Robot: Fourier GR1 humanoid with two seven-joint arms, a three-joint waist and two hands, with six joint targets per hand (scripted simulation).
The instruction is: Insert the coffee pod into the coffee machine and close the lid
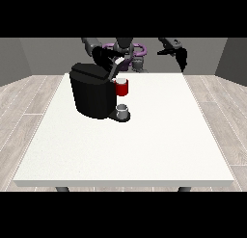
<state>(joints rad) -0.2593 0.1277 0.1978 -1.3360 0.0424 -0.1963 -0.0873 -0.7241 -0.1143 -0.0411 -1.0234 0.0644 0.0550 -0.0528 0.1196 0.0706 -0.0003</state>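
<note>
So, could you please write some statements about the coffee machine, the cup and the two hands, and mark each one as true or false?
1. The coffee machine stands on the white table, towards the view's left. True.
2. A small grey cup sits on the base at the machine's front. True.
3. The hand at the view's right rests on the machine. False: it hangs in the air, far from the machine.
4. The red part of the machine is at its front, above the cup. True.
5. The hand at the view's left lies flat on the table. False: it is up at the machine's top.
</note>
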